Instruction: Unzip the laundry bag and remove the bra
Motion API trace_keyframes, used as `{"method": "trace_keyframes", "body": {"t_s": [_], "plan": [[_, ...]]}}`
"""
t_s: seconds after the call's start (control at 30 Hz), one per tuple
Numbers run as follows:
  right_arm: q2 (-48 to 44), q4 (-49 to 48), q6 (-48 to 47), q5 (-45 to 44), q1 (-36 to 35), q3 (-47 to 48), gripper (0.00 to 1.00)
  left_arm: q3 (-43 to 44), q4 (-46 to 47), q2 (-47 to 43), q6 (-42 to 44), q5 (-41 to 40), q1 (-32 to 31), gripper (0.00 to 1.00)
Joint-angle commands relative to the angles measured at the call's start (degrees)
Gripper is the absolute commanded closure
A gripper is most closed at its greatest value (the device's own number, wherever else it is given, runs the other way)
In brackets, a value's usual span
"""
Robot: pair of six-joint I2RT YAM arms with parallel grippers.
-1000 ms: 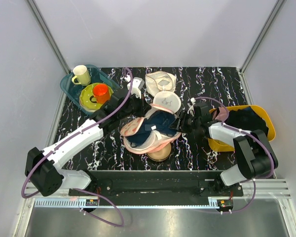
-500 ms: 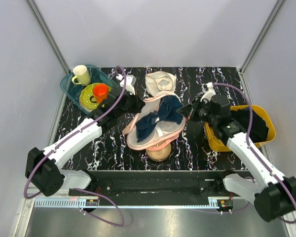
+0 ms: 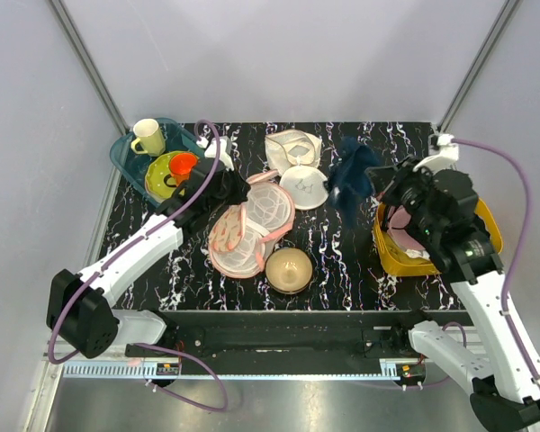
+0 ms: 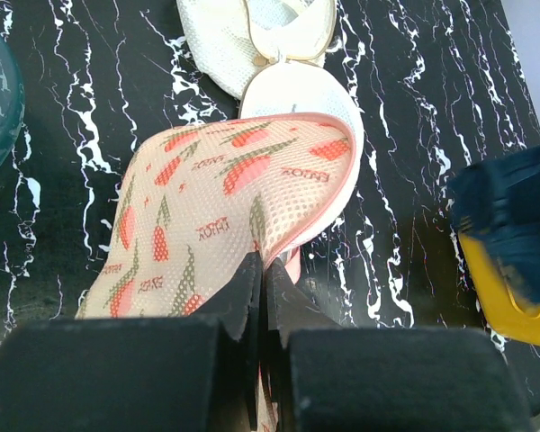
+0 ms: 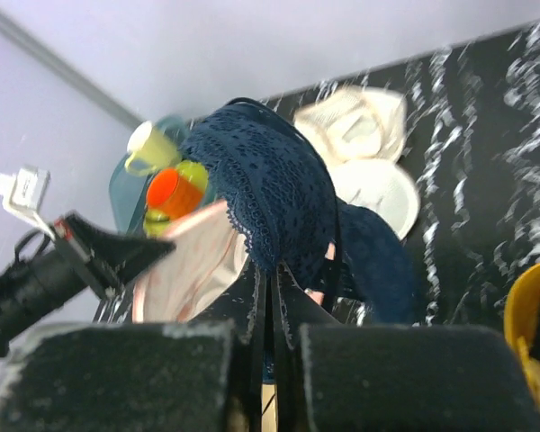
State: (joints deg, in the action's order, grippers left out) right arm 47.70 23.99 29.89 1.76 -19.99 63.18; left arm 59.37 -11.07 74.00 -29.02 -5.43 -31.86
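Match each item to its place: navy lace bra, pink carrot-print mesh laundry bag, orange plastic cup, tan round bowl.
1 dark navy lace bra
2 salmon-pink carrot-print mesh laundry bag
3 small orange plastic cup
4 tan round bowl

A on the black marbled table
B gripped by the right end effector
C in the teal plastic tray
D pinched by the left end effector

Pairs: 1-B, 2-D, 3-C, 4-A

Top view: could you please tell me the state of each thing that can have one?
laundry bag: lying open, one edge pinched by the left tool.
bra: out of the bag, hanging in the air from the right tool.
left tool: shut on the laundry bag.
right tool: shut on the bra.
yellow bin: holds clothes.
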Motion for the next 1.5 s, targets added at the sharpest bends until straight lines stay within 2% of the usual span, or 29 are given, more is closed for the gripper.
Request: {"method": "trace_keyframes", "body": {"t_s": [0.0, 0.27, 0.43, 0.53, 0.8, 1.07, 1.23, 1.47], "plan": [[0.5, 3.9, -7.4, -13.5, -0.2, 10.2, 1.00, -1.2, 2.8, -1.3, -0.9, -1.1, 0.3, 1.00], [4.8, 9.2, -14.9, -31.4, -0.1, 21.5, 1.00, -1.7, 2.8, -1.4, -0.7, 0.6, 0.6, 1.00], [5.9, 11.9, -17.7, -39.8, 0.0, 22.1, 1.00, -2.1, 2.8, -1.6, -0.5, 1.6, 0.6, 1.00], [5.8, 13.1, -18.4, -41.6, 1.7, 21.6, 1.00, -2.2, 2.7, -1.7, -0.3, 2.8, 0.6, 1.00], [5.4, 19.4, -18.1, -40.4, 10.1, 20.9, 1.00, -2.0, 1.4, -3.0, 1.2, 4.5, 0.6, 1.00], [2.7, 19.1, -11.8, -40.4, 18.0, 10.9, 1.00, -2.8, 1.5, -3.6, 1.4, 5.1, 0.7, 1.00], [4.3, 12.6, -4.7, -35.8, 24.3, -2.0, 1.00, -3.5, 3.4, -1.0, -0.5, 9.1, 0.6, 1.00], [9.2, 4.0, 1.1, -27.9, 30.8, -13.5, 1.00, -3.9, 3.0, -1.0, -0.4, 8.9, 0.6, 1.00]]}}
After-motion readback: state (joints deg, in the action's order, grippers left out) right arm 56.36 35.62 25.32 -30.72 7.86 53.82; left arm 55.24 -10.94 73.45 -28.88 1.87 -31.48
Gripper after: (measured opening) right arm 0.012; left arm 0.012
